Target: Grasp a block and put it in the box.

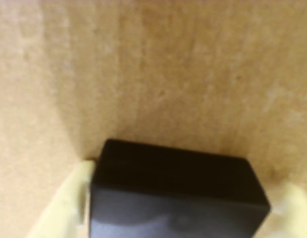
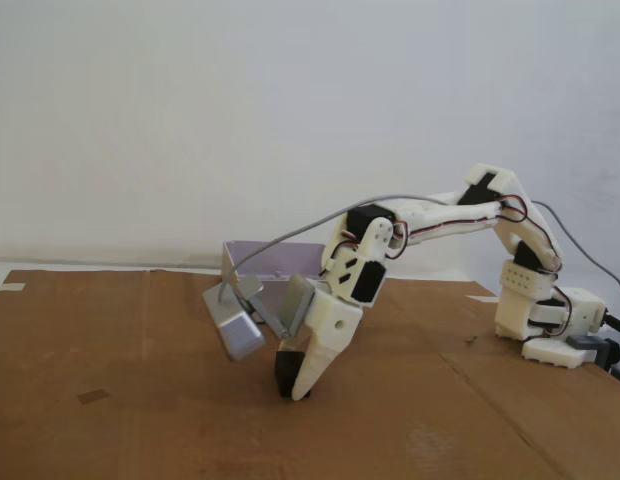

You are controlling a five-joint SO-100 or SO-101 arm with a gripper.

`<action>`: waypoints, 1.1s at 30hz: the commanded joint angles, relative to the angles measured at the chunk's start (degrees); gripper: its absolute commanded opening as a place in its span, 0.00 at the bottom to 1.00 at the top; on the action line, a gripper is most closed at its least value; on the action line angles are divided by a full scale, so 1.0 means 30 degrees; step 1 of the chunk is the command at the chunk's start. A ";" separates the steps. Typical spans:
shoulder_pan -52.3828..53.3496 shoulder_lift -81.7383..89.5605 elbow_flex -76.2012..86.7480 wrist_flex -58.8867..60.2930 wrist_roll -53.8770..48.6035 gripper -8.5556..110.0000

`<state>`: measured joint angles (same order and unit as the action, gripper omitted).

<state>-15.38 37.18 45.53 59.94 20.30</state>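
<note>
1. Brown cardboard (image 2: 140, 400) covers the table; white wall behind.
2. Gripper (image 2: 295, 385) tips at cardboard level, fingers (image 1: 64, 203) closing on the block (image 1: 173, 198); contact with cardboard likely, view blurred.
3. Box (image 2: 280, 262) stands behind the arm, apart.

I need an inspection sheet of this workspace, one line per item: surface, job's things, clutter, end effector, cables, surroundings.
Surface: brown cardboard sheet, a small tape mark near its left part.
Job's things: black block on the cardboard between the end effector's fingers; lilac-grey box behind the arm, contents not visible.
Clutter: nothing seen.
End effector: down at the cardboard, fingers on both sides of the block; firm grip cannot be confirmed.
Cables: grey cable arcing to the wrist camera; red wires along the arm.
Surroundings: plain white wall.
</note>
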 commanded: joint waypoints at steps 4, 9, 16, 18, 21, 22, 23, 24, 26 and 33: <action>0.0176 0.0762 -0.1758 0.0645 -0.0088 0.25; 0.0176 0.0820 -0.1758 0.1025 -0.0117 0.20; 0.0176 0.0820 -0.1758 0.1025 -0.0117 0.20; 0.0176 0.0850 -0.1758 0.1025 -0.0117 0.20; 0.0205 0.0850 -0.1787 0.1025 -0.0117 0.20; 0.0205 0.0850 -0.1787 0.1025 -0.0117 0.20; 0.0205 0.0850 -0.1787 0.1025 -0.0117 0.20; 0.0205 0.0879 -0.1787 0.1025 -0.0117 0.20; 0.0205 0.0879 -0.1787 0.1025 -0.0117 0.20; 0.0205 0.0879 -0.2285 0.1113 -0.0117 0.20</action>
<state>-14.94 37.18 44.38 62.75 19.69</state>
